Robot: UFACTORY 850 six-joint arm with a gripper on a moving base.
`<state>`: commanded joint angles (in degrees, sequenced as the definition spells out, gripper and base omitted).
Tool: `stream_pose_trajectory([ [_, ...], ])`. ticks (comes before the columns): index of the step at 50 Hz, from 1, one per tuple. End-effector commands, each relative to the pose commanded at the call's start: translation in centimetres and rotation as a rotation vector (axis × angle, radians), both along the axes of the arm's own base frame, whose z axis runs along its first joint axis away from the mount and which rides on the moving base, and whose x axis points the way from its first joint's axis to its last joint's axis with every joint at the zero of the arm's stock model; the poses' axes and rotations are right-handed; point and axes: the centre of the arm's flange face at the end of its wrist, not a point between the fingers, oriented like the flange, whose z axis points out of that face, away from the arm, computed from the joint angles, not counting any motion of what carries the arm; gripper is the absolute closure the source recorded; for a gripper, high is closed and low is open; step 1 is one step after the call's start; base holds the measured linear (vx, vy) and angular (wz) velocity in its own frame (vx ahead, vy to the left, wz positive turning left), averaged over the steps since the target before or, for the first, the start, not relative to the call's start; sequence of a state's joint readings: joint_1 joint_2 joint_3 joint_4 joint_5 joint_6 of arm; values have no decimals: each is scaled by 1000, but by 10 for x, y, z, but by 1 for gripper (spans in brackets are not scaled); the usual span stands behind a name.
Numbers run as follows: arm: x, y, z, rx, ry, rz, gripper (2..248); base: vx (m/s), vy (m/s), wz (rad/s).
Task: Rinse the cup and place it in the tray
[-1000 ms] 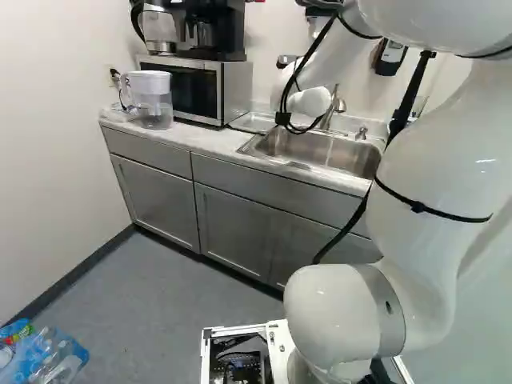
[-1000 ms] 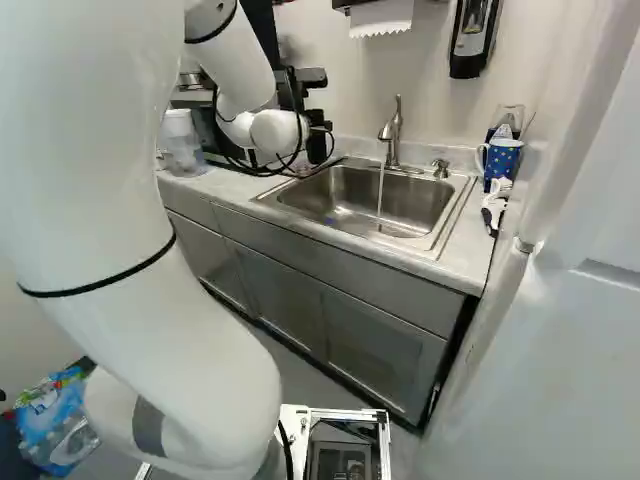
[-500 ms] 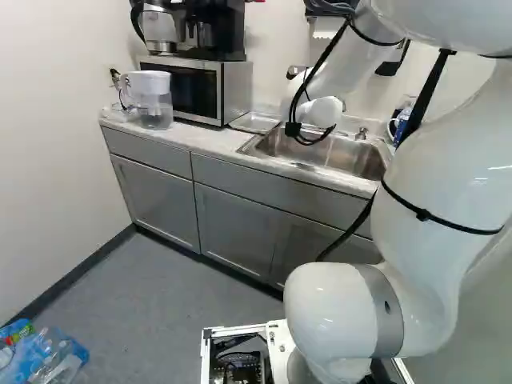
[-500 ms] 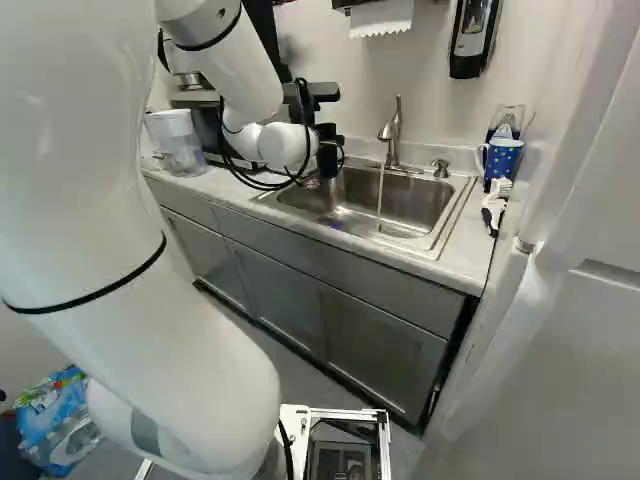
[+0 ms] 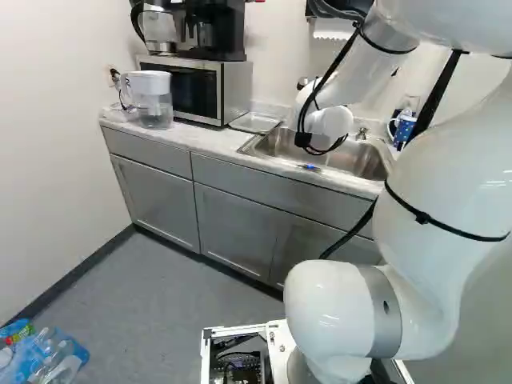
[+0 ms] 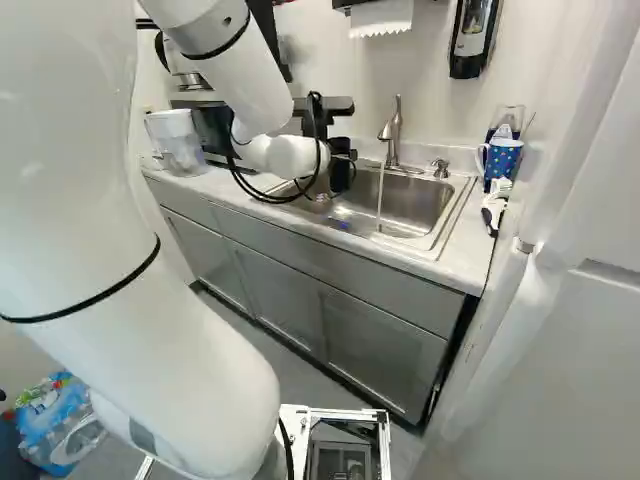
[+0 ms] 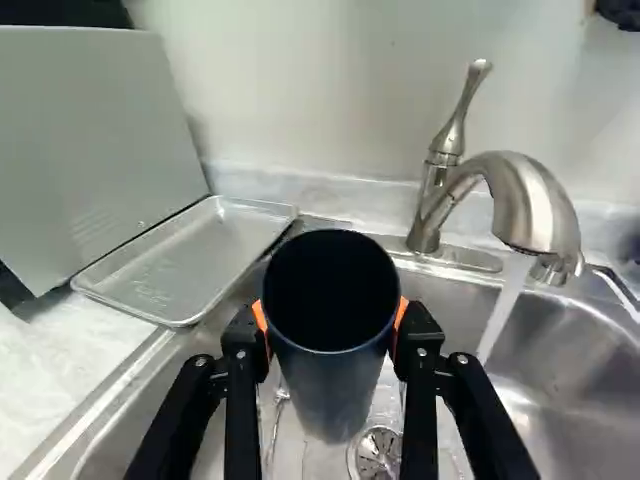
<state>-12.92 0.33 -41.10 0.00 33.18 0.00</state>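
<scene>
I have the dark cup pinched in my gripper, with the orange pads pressing on it from two opposite sides, just below its rim. The cup's mouth is turned up toward my wrist camera, and the inside is too dark for me to make out. I'm holding it over the sink, toward the basin's left edge, and in the wrist view part of the drain strainer shows beside its lower end.

The faucet rises from the sink's back edge and is running. Its water drops into the basin to the right of the cup, and I can see a gap between the two.

The metal tray lies on the counter by the sink's back left corner, between the basin and the microwave. I see nothing standing in it. A coffee maker sits on top of the microwave, and a pitcher with some water in it stands near the counter's left edge. Over by the counter's right edge, toward the back, I've got a blue spotted mug.
</scene>
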Motion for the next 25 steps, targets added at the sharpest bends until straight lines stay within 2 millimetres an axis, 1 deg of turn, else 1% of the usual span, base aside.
stream_pose_trajectory([
  [10,-9,-13,-1,3,11,-32,125,0,0,0],
  [25,-8,-36,-4,16,48,-80,125,0,0,0],
])
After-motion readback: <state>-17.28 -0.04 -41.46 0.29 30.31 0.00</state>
